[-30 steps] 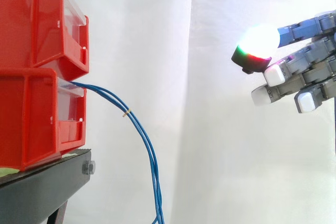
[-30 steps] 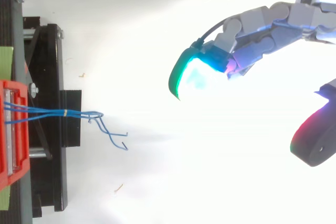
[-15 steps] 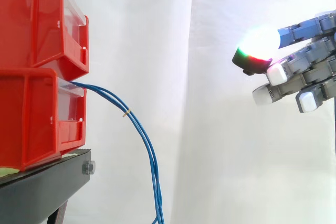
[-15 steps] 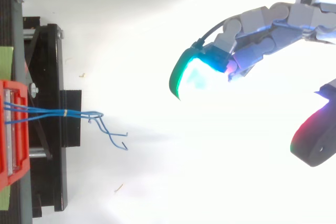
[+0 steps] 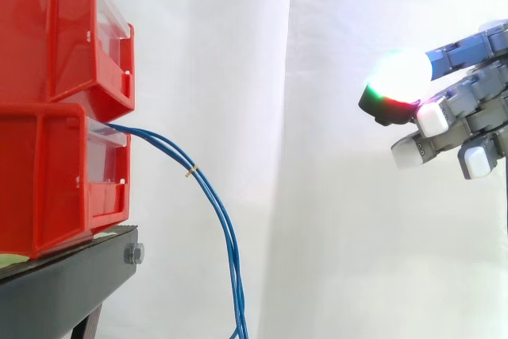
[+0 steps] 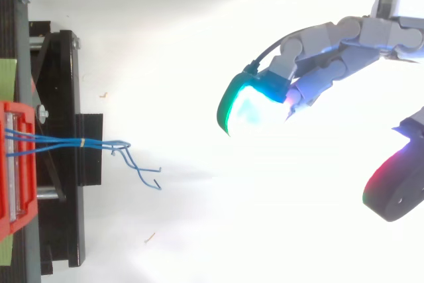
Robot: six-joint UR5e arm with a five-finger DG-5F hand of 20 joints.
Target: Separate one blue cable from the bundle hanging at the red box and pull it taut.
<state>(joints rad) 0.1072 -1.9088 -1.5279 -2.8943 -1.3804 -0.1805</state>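
A bundle of thin blue cables (image 5: 214, 204) comes out of the lower red bin (image 5: 59, 176) and droops down past the stand; a small yellow tie (image 5: 190, 171) binds it near the top. From above, the blue cables (image 6: 99, 143) run right from the red bin (image 6: 16, 164) and end in loose bent tips. My hand (image 5: 464, 109) hangs at the right edge, well apart from the cables, open with relaxed fingers and nothing between them. Its glowing fingertips (image 6: 248, 101) point toward the bins, and the thumb (image 6: 394, 190) stands apart from the fingers.
A second red bin (image 5: 63, 33) is stacked on the lower one, both on a black stand (image 5: 71, 279). A white curtain hangs behind. Open space lies between the cables and my hand.
My hand has drawn slightly to the right and a little lower, away from the cables. The cables and bins have not moved.
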